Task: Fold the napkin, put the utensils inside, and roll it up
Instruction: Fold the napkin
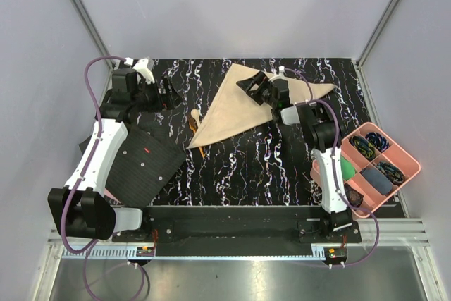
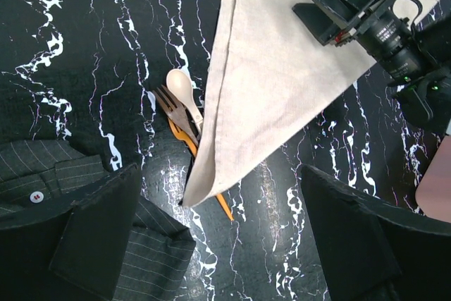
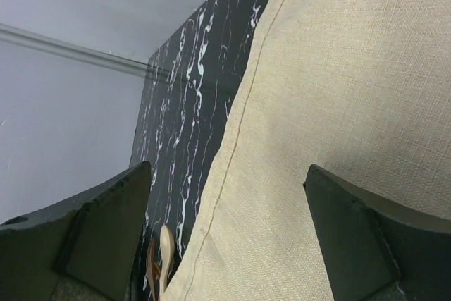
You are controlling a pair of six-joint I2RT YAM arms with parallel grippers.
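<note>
The napkin (image 1: 246, 107) lies folded into a triangle in the upper middle of the table (image 1: 268, 167), its long tip pointing lower left. The utensils (image 2: 182, 112) sit at that tip, just beside the cloth's left edge. Their handles slip under it, the spoon (image 2: 183, 89) bowl is bare and the orange stick (image 2: 224, 206) pokes out below. The right gripper (image 1: 255, 89) hangs over the napkin's upper part, fingers spread, holding nothing. The left gripper (image 1: 161, 94), to the upper left, is spread and empty too. I'd say the fold looks done and the utensils come next. Take them by the bare ends, lifting rather than dragging, while the other hand pins the cloth flat.
</note>
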